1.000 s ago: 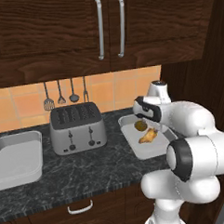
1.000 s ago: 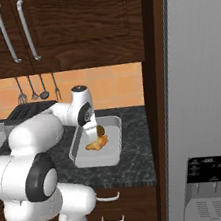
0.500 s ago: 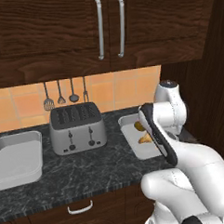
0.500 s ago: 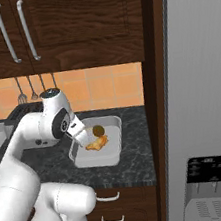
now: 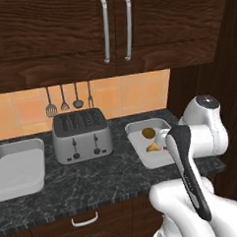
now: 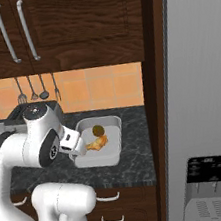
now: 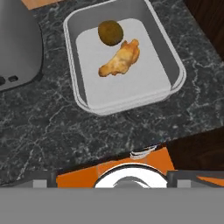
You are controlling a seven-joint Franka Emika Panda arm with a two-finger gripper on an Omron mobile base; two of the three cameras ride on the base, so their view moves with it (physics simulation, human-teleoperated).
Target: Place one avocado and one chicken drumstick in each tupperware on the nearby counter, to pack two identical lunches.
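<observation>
One tupperware (image 7: 127,98) sits on the dark speckled table (image 7: 61,127) just right of the silver toaster (image 5: 82,136), at the end by the tall dark cabinet. In the hand view it holds one avocado (image 7: 110,33) at about 12 o'clock on its floor and the golden-tan chicken drumstick (image 7: 120,59) near the centre, the two just beside each other and possibly touching. The right base view shows the same pairing, avocado (image 6: 98,130) toward the tiled wall and drumstick (image 6: 97,143) nearer the front rim of the tray (image 6: 97,159). From the left base view, the tray (image 5: 154,160) lies at 3 o'clock from the toaster, partly behind the white arm. A second tupperware (image 5: 17,167) rests at the far left, at 9 o'clock from the toaster. The hand hangs back from the filled tray, looking down on it; whether the fingers are spread or closed cannot be told, and nothing is seen held in them.
</observation>
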